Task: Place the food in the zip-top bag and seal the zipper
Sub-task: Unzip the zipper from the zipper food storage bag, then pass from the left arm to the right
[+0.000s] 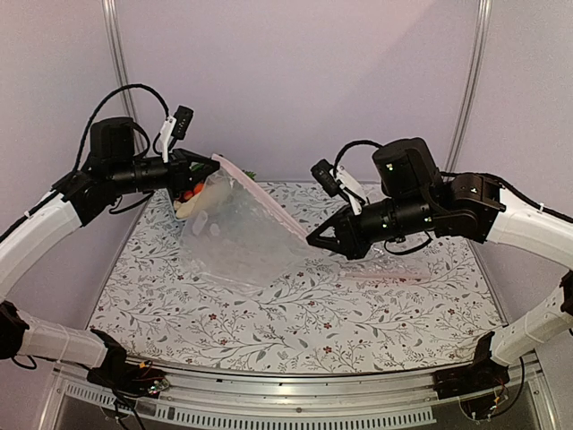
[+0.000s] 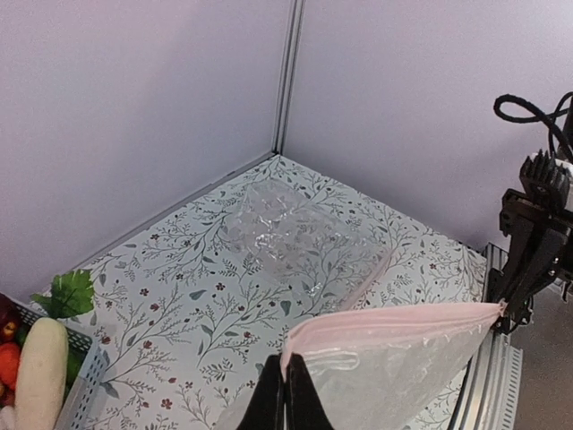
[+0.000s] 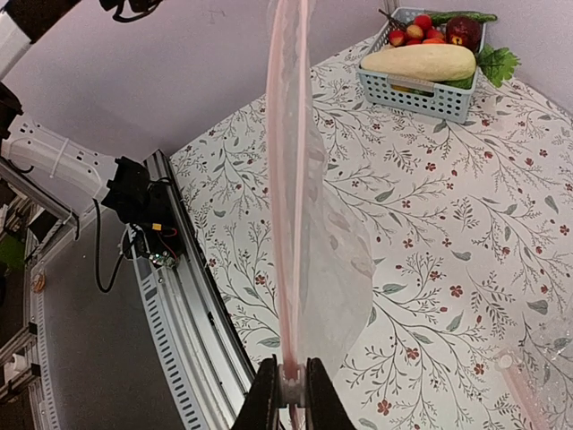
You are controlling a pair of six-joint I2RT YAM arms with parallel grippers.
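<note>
Bag (image 1: pixel 242 228): hung over counter (image 1: pixel 295 331), zipper (image 1: pixel 260 190) taut between arms, long axis far-left to near-right. Left fingers (image 2: pixel 285 394), right fingers (image 3: pixel 291 387): each closed on one zipper end. Food (image 3: pixel 421 63): in basket (image 3: pixel 407 97), far-left corner, beyond bag from right fingers, nearest left arm

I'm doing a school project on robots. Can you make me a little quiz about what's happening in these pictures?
1. True or false: the long white vegetable is already inside the zip-top bag.
2. What is the left gripper pinching? A) a red fruit B) the zipper C) nothing
3. Fill in: the second clear bag lies on the ____.
Key: 1 false, it lies in the blue basket; 2 B; 3 table.
</note>
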